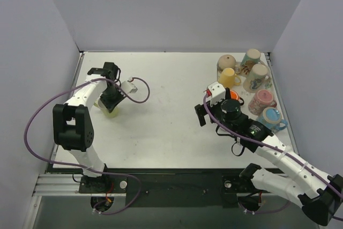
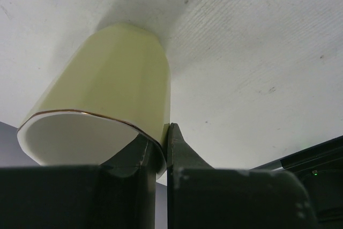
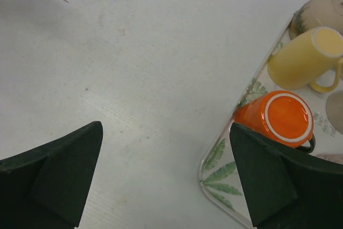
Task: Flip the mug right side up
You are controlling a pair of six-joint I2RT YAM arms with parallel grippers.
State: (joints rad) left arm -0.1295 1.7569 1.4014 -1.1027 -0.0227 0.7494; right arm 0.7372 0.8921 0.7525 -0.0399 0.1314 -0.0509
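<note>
A pale yellow-green mug (image 2: 120, 79) with a thin gold rim stands with its base on the white table and its opening tilted up towards the wrist camera. My left gripper (image 2: 161, 138) is shut on the mug's rim, one finger inside and one outside the wall. In the top view the mug (image 1: 111, 111) sits at the left of the table under my left gripper (image 1: 110, 100). My right gripper (image 3: 166, 130) is open and empty, above bare table beside the tray's left corner; it also shows in the top view (image 1: 208, 112).
A clear leaf-patterned tray (image 3: 225, 186) at the right holds an orange mug (image 3: 281, 119) bottom up and a yellow mug (image 3: 303, 57). In the top view several more mugs (image 1: 257, 76) crowd the tray at the back right. Grey walls enclose the table.
</note>
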